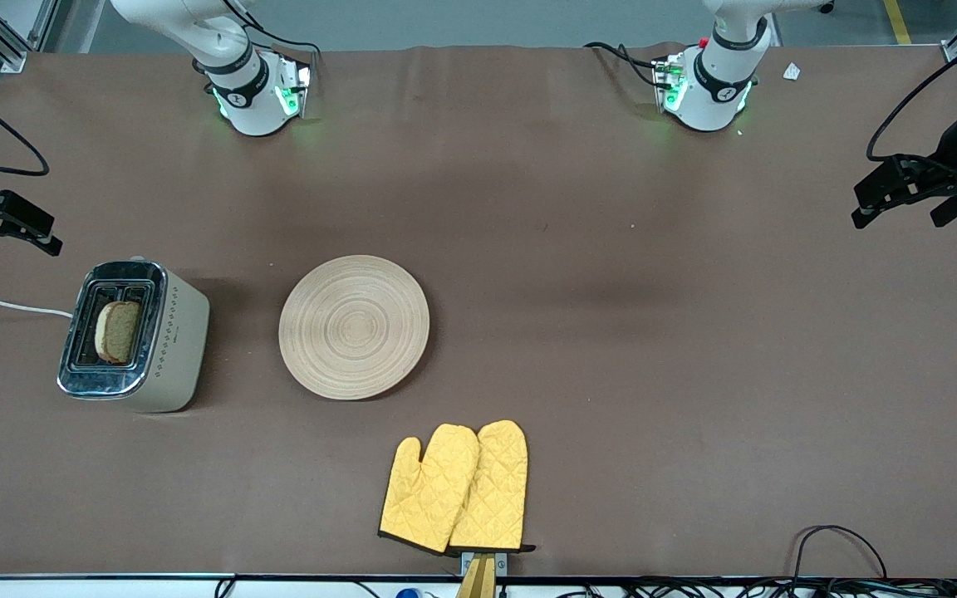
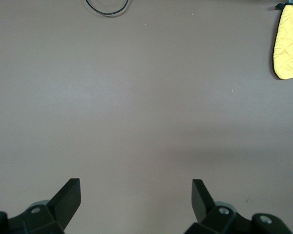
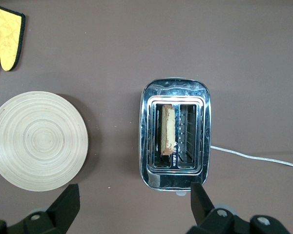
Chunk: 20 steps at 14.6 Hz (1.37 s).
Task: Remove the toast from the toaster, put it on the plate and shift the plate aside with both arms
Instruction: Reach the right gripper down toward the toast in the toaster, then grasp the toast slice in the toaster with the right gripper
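Note:
The toast [image 1: 117,332] stands upright in one slot of a cream and chrome toaster [image 1: 175,332] at the right arm's end of the table. In the right wrist view the toast [image 3: 167,129] shows edge-on in the toaster [image 3: 176,178]. The round beige plate [image 1: 354,326] lies bare beside the toaster, toward the table's middle; it also shows in the right wrist view [image 3: 36,141]. My right gripper [image 1: 17,241] is open and empty in the air over the table edge by the toaster [image 3: 136,192]. My left gripper [image 1: 896,218] is open and empty over bare table at the left arm's end [image 2: 136,187].
Two yellow quilted oven mitts [image 1: 458,486] lie near the front edge, nearer the camera than the plate; they also show in the left wrist view [image 2: 288,41] and the right wrist view [image 3: 4,41]. The toaster's white cord [image 1: 5,306] runs off the table's end. A black cable loop [image 1: 836,540] lies at the front edge.

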### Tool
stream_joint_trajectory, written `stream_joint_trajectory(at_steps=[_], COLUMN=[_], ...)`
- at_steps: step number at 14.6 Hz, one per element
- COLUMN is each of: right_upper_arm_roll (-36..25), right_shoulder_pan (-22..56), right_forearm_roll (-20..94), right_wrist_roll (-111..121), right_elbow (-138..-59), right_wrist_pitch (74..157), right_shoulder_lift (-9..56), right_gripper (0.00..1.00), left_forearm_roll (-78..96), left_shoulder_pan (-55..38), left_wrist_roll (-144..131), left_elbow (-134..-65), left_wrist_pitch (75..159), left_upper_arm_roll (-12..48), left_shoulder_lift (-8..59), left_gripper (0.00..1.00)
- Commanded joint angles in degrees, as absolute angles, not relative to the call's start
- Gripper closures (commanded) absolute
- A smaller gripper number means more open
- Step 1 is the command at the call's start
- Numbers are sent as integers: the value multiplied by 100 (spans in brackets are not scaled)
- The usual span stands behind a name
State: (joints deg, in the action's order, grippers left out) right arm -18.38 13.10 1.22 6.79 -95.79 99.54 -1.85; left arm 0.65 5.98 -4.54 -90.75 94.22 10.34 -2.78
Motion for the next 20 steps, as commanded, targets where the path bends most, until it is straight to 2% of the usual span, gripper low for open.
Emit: stream_joint_trajectory(at_steps=[1,3,5,8,12,15,17,18,19,20], right_upper_arm_roll=[-1811,-1819,-1819,-1811,-1802,-1775,-1767,-1767,-1775,-1775], right_shoulder_pan=[1248,1231,1082,835,747,773,765,756,730,703], right_forearm_roll=[149,115,-52,-53,26,35,44,105,184,289], right_wrist_roll=[765,782,826,1002,1011,1072,1098,1212,1509,1773], right_elbow=[-9492,-9536,-9545,-10044,-10116,-10116,-10308,-10370,-10441,-10476], right_wrist_pitch=[9914,10019,10247,11220,11785,11821,11856,11909,11944,12014], right_shoulder_lift=[-141,-45,480,896,1475,1722,1749,1749,1749,1749], right_gripper=[0,0,0,0,0,0,3,7,35,99], left_forearm_roll=[-27,0,-9,-9,-9,-9,-18,-9,-9,-9], left_shoulder_pan=[598,606,607,580,606,606,606,615,615,615], left_wrist_roll=[-483,-449,-457,-483,-440,-431,-387,-369,-369,-369], left_elbow=[-8868,-8877,-8877,-8903,-8912,-8921,-8912,-8912,-8912,-8912], left_wrist_pitch=[9360,9334,9325,9308,9308,9308,9308,9308,9308,9308], left_upper_arm_roll=[1063,1063,1063,1063,1063,1063,1063,1063,1063,1063], left_shoulder_lift=[-185,-185,-185,-185,-185,-185,-185,-185,-185,-185], left_gripper=[0,0,0,0,0,0,0,0,0,0])
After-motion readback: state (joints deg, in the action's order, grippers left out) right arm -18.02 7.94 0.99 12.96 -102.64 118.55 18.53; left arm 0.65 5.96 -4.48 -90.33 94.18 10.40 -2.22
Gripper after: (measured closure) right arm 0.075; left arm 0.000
